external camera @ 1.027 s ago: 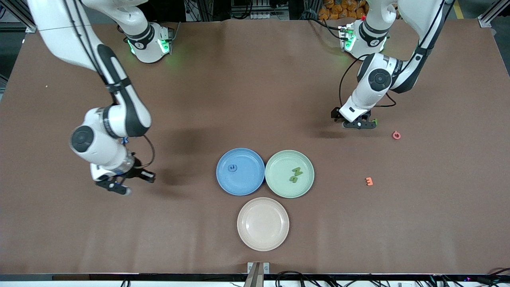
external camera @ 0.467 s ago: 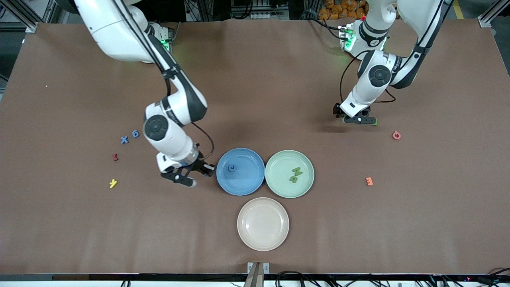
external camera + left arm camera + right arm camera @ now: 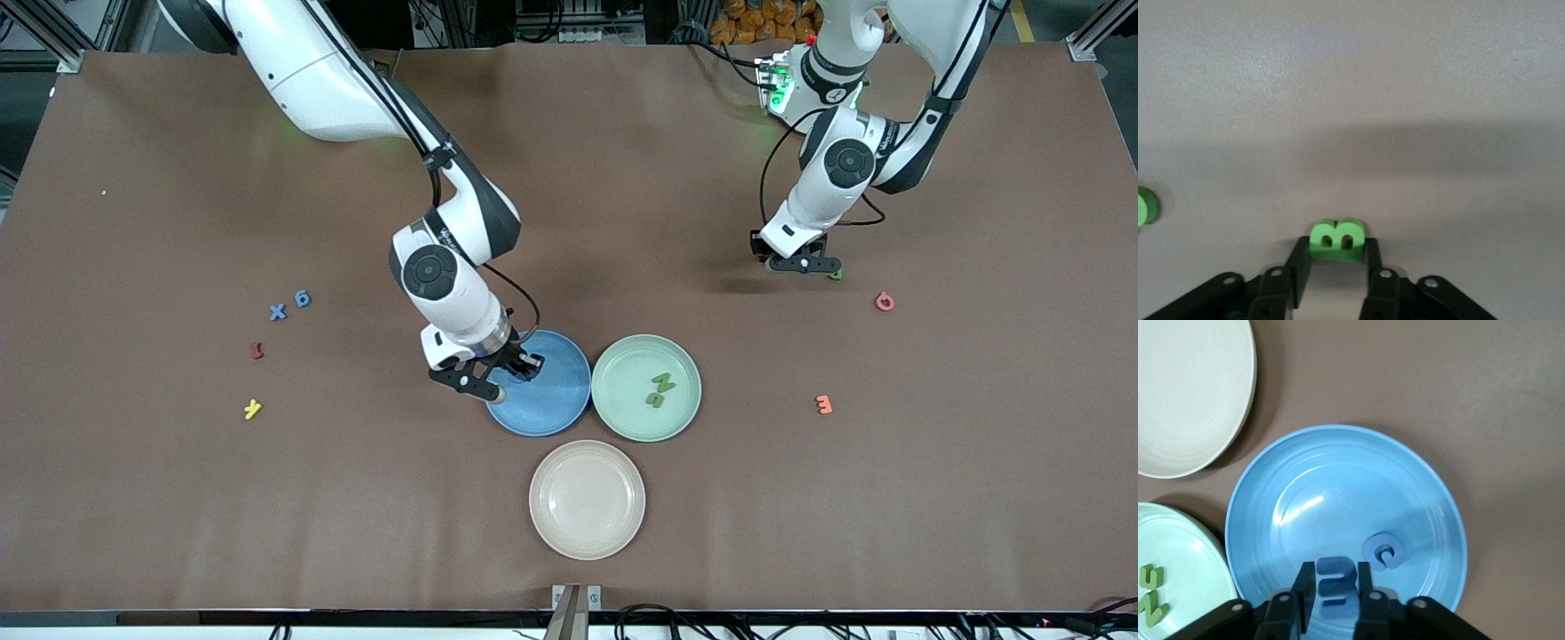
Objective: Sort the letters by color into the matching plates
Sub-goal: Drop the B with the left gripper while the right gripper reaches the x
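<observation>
While the right gripper (image 3: pixel 492 380) hangs over the blue plate (image 3: pixel 551 400), its jaws are closed on a blue 3-shaped piece (image 3: pixel 1336 583), seen in the right wrist view pinched between the two fingers above the plate's bowl. One blue piece, a curled shape (image 3: pixel 1383 551), already lies in that plate. The step in hand looks like delivery of this blue piece: the next move calls for a small descent and an opening of the jaws so the piece drops inside the rim, not on top of the curled one.

At the left arm's end of the table, toward the edge where the bases stand, the left gripper (image 3: pixel 805 264) is down at the surface. The left wrist view shows its fingers set on either side of a green B-shaped letter (image 3: pixel 1337 237) and closed against it, so a pickup seems under way; a lift and a carry to the mint green plate (image 3: pixel 622 409) would follow. Part of another green piece (image 3: pixel 1146 205) shows near it.

That green plate, touching the blue one, holds two green letters (image 3: pixel 659 389). The beige plate (image 3: pixel 587 500) sits nearer the front edge. Two blue pieces, an X (image 3: pixel 277 312) and a 6 (image 3: pixel 302 298), wait toward the right arm's end, near a dark red piece (image 3: pixel 257 349) and a yellow one (image 3: pixel 252 409). A pink piece (image 3: pixel 885 301) and an orange one (image 3: pixel 824 404) lie toward the left arm's end.
</observation>
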Robot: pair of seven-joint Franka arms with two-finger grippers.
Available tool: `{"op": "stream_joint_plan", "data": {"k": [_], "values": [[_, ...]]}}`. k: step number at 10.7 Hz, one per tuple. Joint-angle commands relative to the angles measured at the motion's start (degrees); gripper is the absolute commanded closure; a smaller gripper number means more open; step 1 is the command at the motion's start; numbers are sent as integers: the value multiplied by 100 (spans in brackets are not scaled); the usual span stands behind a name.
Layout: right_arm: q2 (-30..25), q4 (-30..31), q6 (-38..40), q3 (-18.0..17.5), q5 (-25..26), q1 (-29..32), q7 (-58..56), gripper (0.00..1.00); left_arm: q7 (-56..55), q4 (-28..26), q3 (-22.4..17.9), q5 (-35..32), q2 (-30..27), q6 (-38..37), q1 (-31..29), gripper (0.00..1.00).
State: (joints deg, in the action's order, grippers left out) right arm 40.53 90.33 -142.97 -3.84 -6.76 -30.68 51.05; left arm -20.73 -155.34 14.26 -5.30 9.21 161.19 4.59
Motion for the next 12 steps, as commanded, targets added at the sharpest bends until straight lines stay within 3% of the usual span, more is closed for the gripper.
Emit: {"op": "stream_joint_plan", "data": {"k": [1, 2, 3, 5, 7, 10, 12], "values": [[210, -244, -47, 15, 34, -17, 91, 0, -54, -111, 33, 91, -103, 62, -20, 83], [184, -244, -21, 24, 51, 18, -180, 0, -54, -93, 33, 91, -103, 62, -20, 95], [140, -183, 31, 50, 60, 62, -566, 0, -54, -32, 33, 91, -103, 53, -20, 100], [-61, 98, 119, 103, 69, 377, -1155, 0, -63, 274, 33, 91, -86, 10, -20, 100], [-368, 562, 198, 409, 69, 606, -1849, 0, -54, 748, 33, 91, -25, -182, 7, 100], [-984, 1371, 313, 490, 60, 1150, -2721, 0, -37, 1829, 33, 91, 116, -1305, 68, 100], [-1309, 1898, 445, 525, 104, 1528, -3482, 0, -72, 2601, 24, 99, 518, -1781, 103, 100]]}}
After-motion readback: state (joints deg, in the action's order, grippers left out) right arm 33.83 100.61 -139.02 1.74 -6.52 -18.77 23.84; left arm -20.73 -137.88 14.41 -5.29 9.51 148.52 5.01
